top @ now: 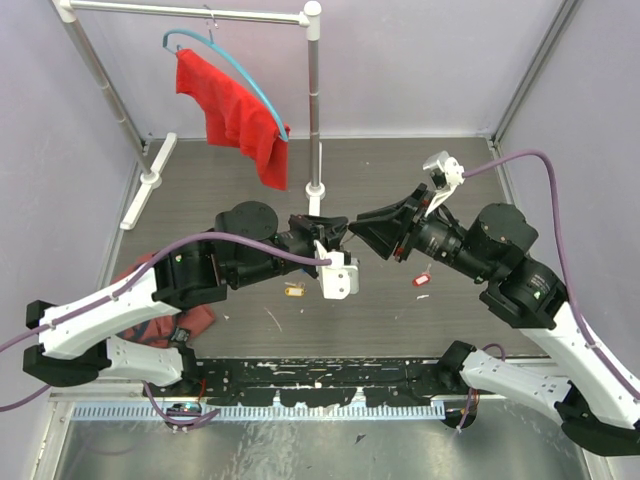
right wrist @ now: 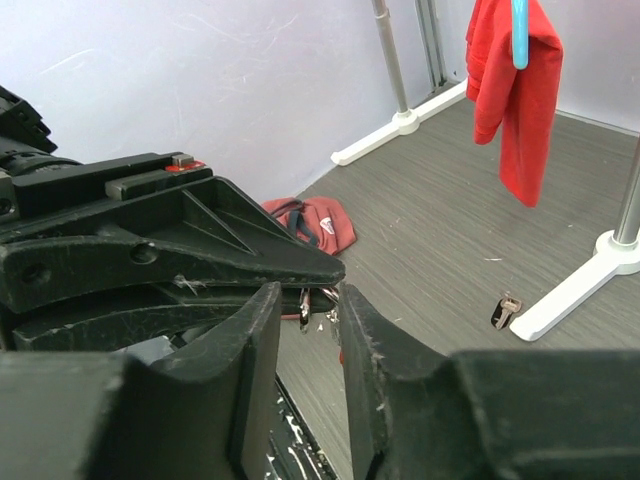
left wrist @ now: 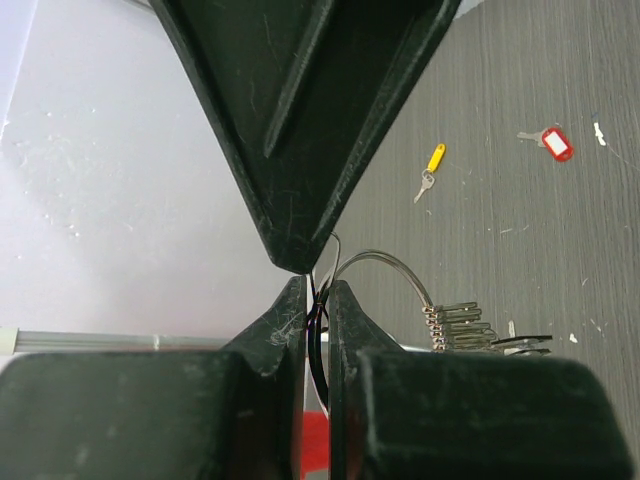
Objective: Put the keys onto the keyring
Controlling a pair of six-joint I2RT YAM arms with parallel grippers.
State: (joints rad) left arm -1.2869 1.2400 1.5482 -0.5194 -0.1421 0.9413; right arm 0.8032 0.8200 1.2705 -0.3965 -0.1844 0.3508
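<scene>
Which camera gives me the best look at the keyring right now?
Left wrist: the keyring shows clearly, wire loop and bunched keys, beside the left hand, which pinches it. Top external hides it between that hand and the right hand. Right wrist shows only a sliver of metal between its own fingers.

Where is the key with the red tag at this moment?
The red-tagged key lies on the table, right of centre in the top view, beside the right arm; the left wrist view shows it right of the yellow-tagged key.

Lab test cell, plain walls (top: 400,60), 2 arms (top: 110,305)
</scene>
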